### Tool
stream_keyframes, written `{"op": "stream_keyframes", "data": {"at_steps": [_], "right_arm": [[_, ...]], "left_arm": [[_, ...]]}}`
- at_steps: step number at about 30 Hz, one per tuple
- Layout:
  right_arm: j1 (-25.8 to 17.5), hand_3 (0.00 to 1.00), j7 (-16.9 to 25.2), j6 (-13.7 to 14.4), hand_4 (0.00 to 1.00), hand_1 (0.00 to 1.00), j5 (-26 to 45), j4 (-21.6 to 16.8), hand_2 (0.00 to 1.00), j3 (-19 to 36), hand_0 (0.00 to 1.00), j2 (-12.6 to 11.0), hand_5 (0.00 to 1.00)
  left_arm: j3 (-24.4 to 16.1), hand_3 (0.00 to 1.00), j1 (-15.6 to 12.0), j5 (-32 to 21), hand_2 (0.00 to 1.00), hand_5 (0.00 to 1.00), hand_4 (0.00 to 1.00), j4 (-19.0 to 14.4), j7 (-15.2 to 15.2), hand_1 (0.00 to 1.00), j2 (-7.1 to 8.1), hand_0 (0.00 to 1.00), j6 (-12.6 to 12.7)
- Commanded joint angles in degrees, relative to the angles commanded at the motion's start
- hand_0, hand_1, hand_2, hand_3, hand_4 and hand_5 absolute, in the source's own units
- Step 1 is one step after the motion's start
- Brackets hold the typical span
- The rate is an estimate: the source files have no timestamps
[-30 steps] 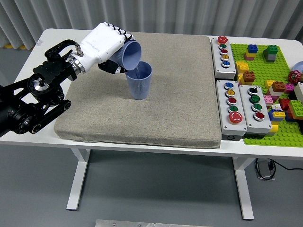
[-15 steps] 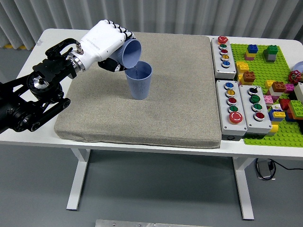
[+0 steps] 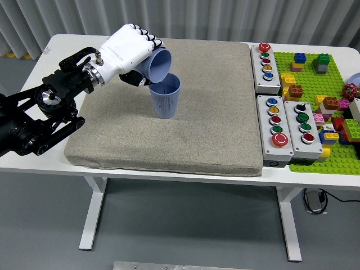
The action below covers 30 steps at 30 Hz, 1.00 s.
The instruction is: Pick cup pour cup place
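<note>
One blue cup sits on the grey mat (image 3: 214, 112), with another held just above it. The left hand (image 3: 126, 50) has its fingers wrapped around the tipped cup (image 3: 158, 64). Its mouth points down and right, just over the rim of the standing cup (image 3: 166, 95). That cup stands upright, right below and beside the hand. The pour looks under way. The button boxes (image 3: 281, 101) and bricks (image 3: 326, 101) lie far off right, out of the way on the worktop.
</note>
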<state>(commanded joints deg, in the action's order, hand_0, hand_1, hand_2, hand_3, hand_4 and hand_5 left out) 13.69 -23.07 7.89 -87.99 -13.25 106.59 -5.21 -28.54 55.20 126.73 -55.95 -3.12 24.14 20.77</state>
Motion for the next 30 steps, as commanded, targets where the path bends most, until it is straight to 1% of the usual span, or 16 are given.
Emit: {"op": "stream_keyframes", "data": {"at_steps": [11,16,30], "right_arm": [[0.0,0.611,0.0,-0.1,0.002,0.676,-0.1,0.0,0.611,0.1,0.695,0.0,0.323],[0.1,0.612,-0.1,0.0,0.002,0.676,0.0,0.0,0.611,0.1,0.695,0.0,0.324],[-0.4,0.611,-0.2,-0.2,0.002,0.675,-0.6,0.0,0.611,0.3,0.695,0.1,0.325]], "left_arm": [[-0.3,0.52,0.5,0.7,0.554,0.257,0.797,-0.2,0.4,0.473,0.36,0.441,0.4],[-0.2,0.52,0.7,0.9,0.552,0.26,0.796,-0.3,0.6,0.473,0.39,0.441,1.1],[0.3,0.518,0.3,1.0,0.55,0.261,0.794,-0.3,0.8,0.471,0.35,0.441,1.5]]}}
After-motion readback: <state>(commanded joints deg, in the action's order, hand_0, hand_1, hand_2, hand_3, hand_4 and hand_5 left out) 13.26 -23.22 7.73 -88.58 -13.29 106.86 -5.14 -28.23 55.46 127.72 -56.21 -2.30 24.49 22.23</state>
